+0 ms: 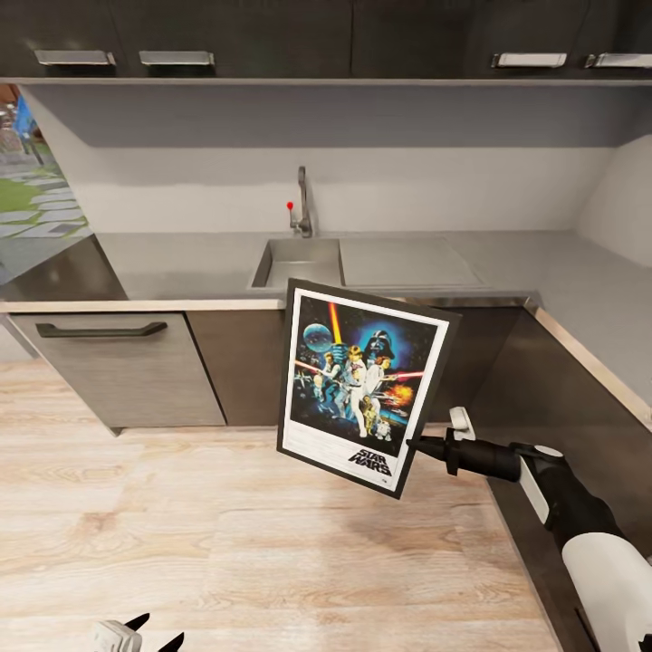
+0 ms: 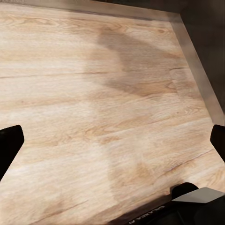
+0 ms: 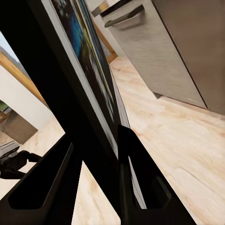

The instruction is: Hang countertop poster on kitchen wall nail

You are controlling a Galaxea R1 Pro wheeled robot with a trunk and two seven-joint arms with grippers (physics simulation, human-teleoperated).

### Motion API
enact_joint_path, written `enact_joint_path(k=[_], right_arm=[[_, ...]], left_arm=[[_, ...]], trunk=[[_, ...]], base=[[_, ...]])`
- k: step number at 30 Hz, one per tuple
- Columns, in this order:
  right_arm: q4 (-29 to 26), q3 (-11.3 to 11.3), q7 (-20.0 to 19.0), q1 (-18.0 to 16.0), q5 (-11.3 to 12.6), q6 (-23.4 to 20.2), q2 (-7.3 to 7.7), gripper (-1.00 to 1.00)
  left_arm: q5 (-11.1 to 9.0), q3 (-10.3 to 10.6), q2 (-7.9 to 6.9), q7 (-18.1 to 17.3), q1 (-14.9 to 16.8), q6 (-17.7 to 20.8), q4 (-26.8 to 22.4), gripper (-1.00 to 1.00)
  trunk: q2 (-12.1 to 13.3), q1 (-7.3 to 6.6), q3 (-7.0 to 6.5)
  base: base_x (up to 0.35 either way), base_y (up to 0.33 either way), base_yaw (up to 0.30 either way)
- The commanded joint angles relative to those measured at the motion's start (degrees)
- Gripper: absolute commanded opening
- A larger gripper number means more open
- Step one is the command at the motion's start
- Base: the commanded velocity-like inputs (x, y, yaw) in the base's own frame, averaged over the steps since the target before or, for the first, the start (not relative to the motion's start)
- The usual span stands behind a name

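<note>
Grey countertop (image 1: pixel 181 263) cleared; poster (image 1: pixel 362 385) carried in front of the sink (image 1: pixel 299 263).
Left gripper (image 1: pixel 145 629) is kept low, fingers spread, empty. Right of the sink, right gripper (image 1: pixel 418 444) is clamped on the poster's right edge only; swinging or slipping is risked from so small a pinch.

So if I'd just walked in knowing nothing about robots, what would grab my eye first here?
Most likely the black-framed Star Wars poster, held tilted in mid-air in front of the sink cabinet, above the pale wooden floor. The right gripper pinches it at its lower right edge, on a black-and-white arm reaching in from the right. Behind it runs the long grey countertop with its inset steel sink.
</note>
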State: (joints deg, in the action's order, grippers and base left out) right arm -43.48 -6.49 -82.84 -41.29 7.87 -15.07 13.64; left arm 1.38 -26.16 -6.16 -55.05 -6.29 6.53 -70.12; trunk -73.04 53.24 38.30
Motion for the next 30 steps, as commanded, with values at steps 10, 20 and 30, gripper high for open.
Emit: enact_joint_path(k=[10, 20, 30], right_arm=[[0.10, -0.01, -0.22, -0.02, 0.22, -0.66, 0.00, -1.00], [0.07, -0.01, -0.22, -0.02, 0.22, -0.66, -0.02, -1.00], [0.07, -0.01, -0.22, -0.02, 0.16, -0.66, -0.01, -1.00]], left_arm=[[0.11, -0.04, 0.01, -0.39, -0.01, 0.80, -0.61, 1.00], [0.11, -0.04, 0.01, -0.48, 0.00, 0.86, -1.30, 1.00], [0.11, -0.03, 0.01, -0.56, -0.01, 0.85, -1.33, 1.00]], trunk=[[4.00, -2.20, -2.07], [8.01, -4.40, -4.73], [12.02, -6.59, -7.45]], base=[[0.000, 0.000, 0.000], [0.000, 0.000, 0.000], [0.000, 0.000, 0.000]])
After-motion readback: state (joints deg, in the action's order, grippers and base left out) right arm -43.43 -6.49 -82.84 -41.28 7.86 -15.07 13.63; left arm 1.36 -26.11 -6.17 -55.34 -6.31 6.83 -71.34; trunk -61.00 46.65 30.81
